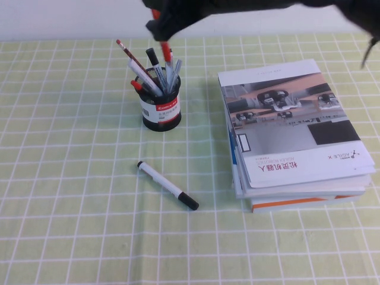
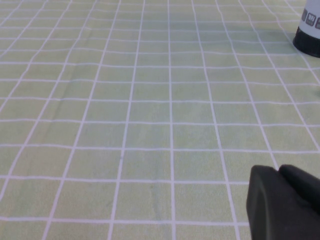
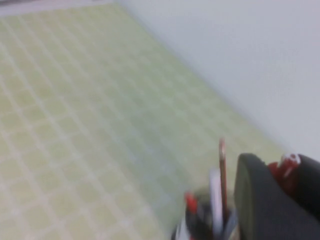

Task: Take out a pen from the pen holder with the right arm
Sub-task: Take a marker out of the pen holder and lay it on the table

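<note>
High view:
- Right gripper (image 1: 163, 24) hangs over the far edge of the table, directly above the pen holder (image 1: 161, 110).
- Jaws clamped on 1 red pen (image 1: 167, 52). Its red top shows above the fingers, and its barrel runs down towards the holder mouth.
- The pen's lower end sits among the other pens (image 1: 151, 74); I cannot tell whether it is clear of the rim.
- The holder is black with a white label, upright on the green checked tablecloth (image 1: 71, 196).
- 1 marker (image 1: 168, 184), white-bodied with black ends, lies flat on the cloth on the near side of the holder, well apart from it.
- A stack of books (image 1: 294, 130) lies to the right of the holder, not touching it.
- The left gripper does not show here.

Left wrist view:
- Left gripper (image 2: 282, 200) appears as a black mass low over bare cloth (image 2: 150, 125). I cannot tell whether it is apart or together; nothing is seen in it.
- The holder's base (image 2: 307, 37) is at the picture's edge, well away.

Right wrist view:
- Blurred.
- Right gripper (image 3: 286, 172) has 2 dark fingers (image 3: 260, 200) closed on the red pen (image 3: 285, 164).
- Just beside them are the holder's other pens (image 3: 222, 170).
- Pale wall (image 3: 240, 60) lies beyond the cloth (image 3: 75, 125).
</note>
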You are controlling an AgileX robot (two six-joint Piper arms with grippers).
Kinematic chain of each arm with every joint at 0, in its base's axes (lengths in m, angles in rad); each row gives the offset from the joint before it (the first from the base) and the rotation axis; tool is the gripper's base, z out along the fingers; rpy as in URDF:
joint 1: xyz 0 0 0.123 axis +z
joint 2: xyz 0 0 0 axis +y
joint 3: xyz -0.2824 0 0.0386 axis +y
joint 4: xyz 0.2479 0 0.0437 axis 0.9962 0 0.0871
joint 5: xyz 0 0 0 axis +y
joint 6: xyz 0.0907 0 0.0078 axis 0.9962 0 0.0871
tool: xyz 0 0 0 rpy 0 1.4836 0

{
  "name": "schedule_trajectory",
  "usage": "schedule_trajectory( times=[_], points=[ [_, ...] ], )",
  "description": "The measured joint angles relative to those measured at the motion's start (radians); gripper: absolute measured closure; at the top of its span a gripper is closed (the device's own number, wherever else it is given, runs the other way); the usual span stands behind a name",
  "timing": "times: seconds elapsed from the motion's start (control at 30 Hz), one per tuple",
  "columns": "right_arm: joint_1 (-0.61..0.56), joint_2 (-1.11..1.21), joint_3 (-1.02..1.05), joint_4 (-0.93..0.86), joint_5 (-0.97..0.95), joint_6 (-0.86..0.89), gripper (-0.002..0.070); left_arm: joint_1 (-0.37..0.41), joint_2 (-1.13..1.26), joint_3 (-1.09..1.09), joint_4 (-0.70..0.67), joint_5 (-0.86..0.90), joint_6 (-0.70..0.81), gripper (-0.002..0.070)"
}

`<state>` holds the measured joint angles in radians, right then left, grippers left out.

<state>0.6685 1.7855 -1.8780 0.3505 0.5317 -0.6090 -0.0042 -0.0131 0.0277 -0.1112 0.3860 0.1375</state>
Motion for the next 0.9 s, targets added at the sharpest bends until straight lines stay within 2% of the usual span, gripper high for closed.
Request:
schedule_trajectory(
  times=[0.17, 0.27, 0.37, 0.6, 0.9],
  points=[
    [0.0, -0.07, 0.0, -0.283, 0.329, 0.418, 0.0612, 0.0, 0.0, 0.0, 0.0, 0.0, 0.0, 0.068],
    [0.0, -0.057, 0.0, -0.341, 0.495, 0.543, 0.0612, 0.0, 0.0, 0.0, 0.0, 0.0, 0.0, 0.068],
    [0.0, -0.006, 0.0, -0.332, 0.567, 0.576, 0.0612, 0.0, 0.0, 0.0, 0.0, 0.0, 0.0, 0.068],
    [0.0, 0.177, -0.021, -0.239, 0.565, 0.586, 0.0612, 0.0, 0.0, 0.0, 0.0, 0.0, 0.0, 0.068],
    [-0.013, 0.4, -0.196, -0.169, 0.592, 0.57, 0.0612, 0.0, 0.0, 0.0, 0.0, 0.0, 0.0, 0.068]
  ],
)
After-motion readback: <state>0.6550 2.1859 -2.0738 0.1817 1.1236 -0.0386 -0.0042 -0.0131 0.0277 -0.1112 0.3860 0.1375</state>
